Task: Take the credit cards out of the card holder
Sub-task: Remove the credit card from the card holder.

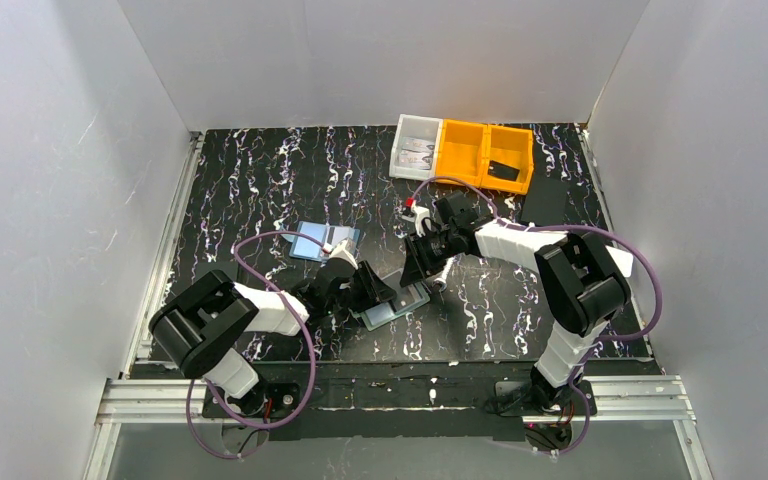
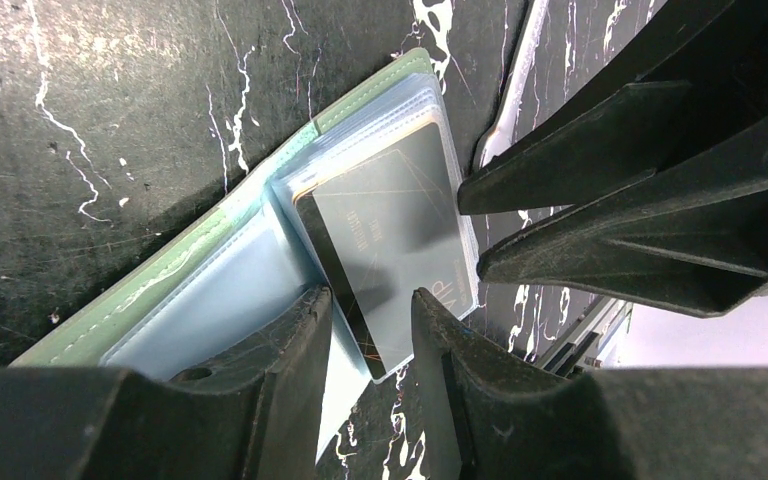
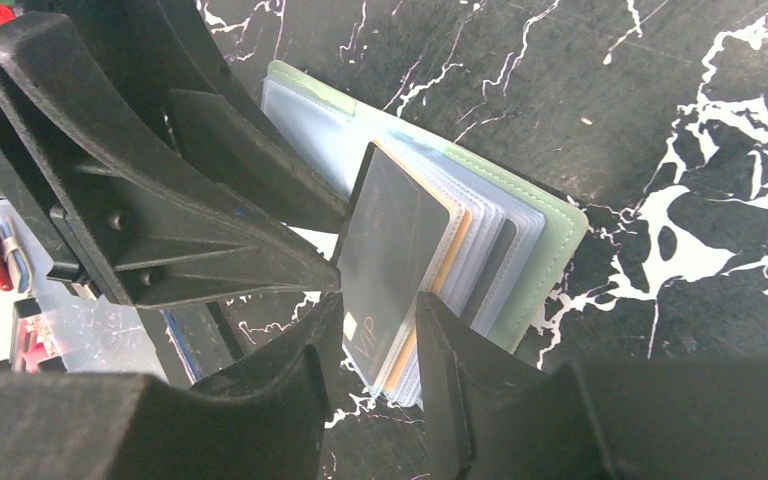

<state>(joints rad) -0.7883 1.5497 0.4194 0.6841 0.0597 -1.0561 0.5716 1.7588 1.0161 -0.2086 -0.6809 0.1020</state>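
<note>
The sage-green card holder (image 1: pixel 400 305) (image 2: pixel 260 190) (image 3: pixel 550 250) lies open on the table between my two arms. Its clear sleeves are fanned out. A dark grey credit card (image 2: pixel 390 240) (image 3: pixel 390 240) marked VIP sits in the top sleeve, tilted up. An orange card (image 3: pixel 440 262) shows behind it. My left gripper (image 1: pixel 378 288) (image 2: pixel 370 300) is open, its tips straddling the near corner of that sleeve. My right gripper (image 1: pixel 418 272) (image 3: pixel 380 305) is open too, with the sleeves' free edge between its tips. The two grippers almost touch each other.
A light-blue flat rectangle with a dark stripe (image 1: pixel 323 240) lies left of the holder. At the back stand a clear bin (image 1: pixel 415 147) and an orange bin (image 1: pixel 485 155) with a black item inside. White walls enclose the marbled black table (image 1: pixel 260 180).
</note>
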